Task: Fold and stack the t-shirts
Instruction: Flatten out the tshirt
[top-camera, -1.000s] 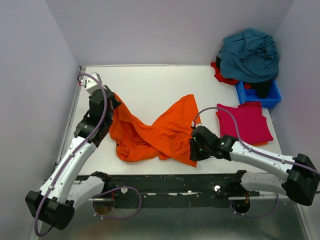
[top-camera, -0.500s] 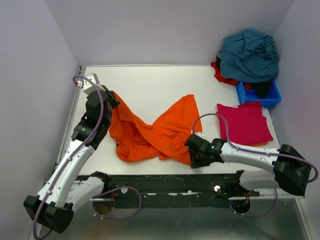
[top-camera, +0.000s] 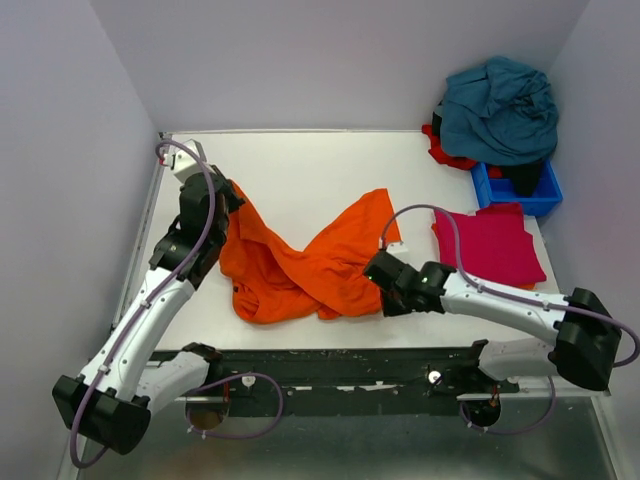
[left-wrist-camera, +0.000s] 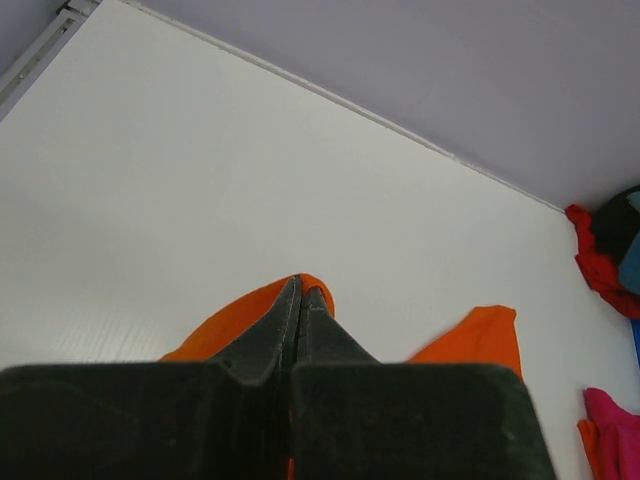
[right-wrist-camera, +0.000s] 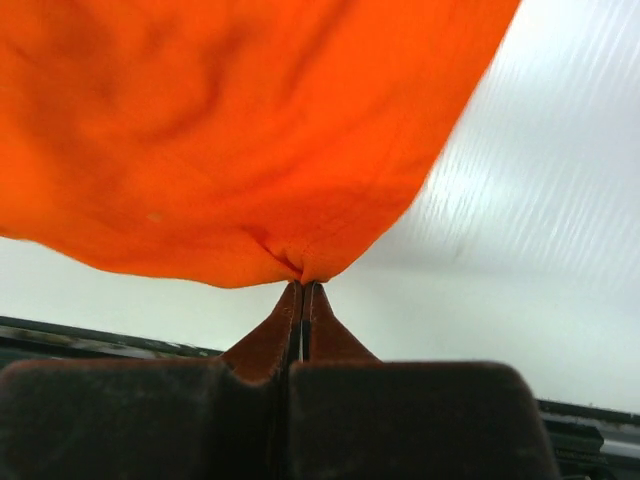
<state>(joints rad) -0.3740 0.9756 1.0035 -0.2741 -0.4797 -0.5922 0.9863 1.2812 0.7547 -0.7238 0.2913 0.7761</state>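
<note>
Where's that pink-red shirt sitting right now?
In the overhead view, the magenta-red shirt lies flat on the right side of the table, just on the near side of the blue bin and right of the orange shirt.

Likely lab: bare-walled robot booth (top-camera: 330, 60).

Several t-shirts (top-camera: 310, 265), one blue bin (top-camera: 530, 207), two arms (top-camera: 150, 320)

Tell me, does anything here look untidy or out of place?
The orange t-shirt lies twisted and bunched mid-table, pinched by the left gripper and the right gripper. In the far right corner a teal-blue shirt is heaped unfolded by the blue bin. The magenta shirt looks neatly folded.
</note>
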